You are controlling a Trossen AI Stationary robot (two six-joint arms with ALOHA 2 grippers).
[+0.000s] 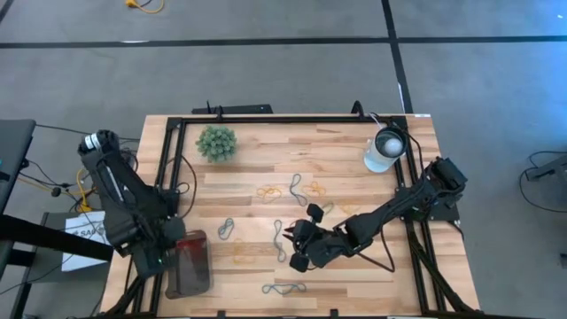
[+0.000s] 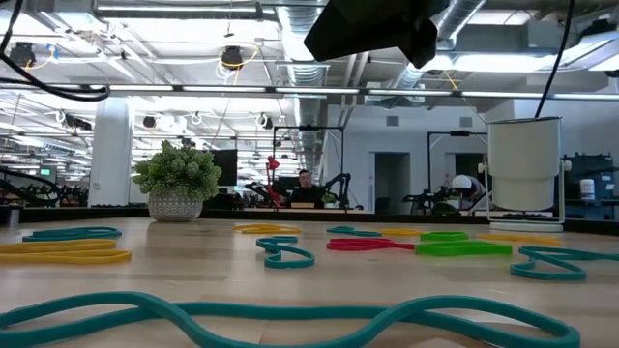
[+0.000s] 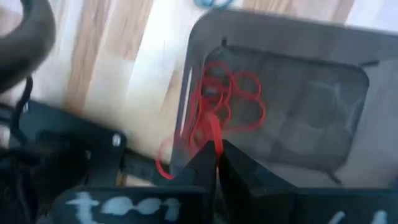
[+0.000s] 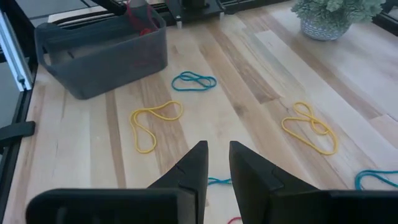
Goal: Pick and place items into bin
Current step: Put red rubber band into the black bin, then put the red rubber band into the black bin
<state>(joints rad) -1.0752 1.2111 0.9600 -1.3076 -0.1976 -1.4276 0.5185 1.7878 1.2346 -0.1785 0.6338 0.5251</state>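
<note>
- Over the bin's (image 3: 280, 93) near rim: left gripper (image 3: 216, 155) pinched on a red band (image 3: 211, 127); more red loops (image 3: 239, 99) lie just beyond the fingertips.
- Right gripper (image 4: 217, 163) slightly parted, empty; bare wood ahead, yellow band (image 4: 152, 124) beyond.

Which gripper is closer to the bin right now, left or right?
Left. The left gripper is shut at the bin's rim on a red band; the right gripper hovers mid-table, well away from it.

Two black jointed arms (image 1: 124, 199), trailing cables, wedge-fingered claws (image 4: 214, 165)
</note>
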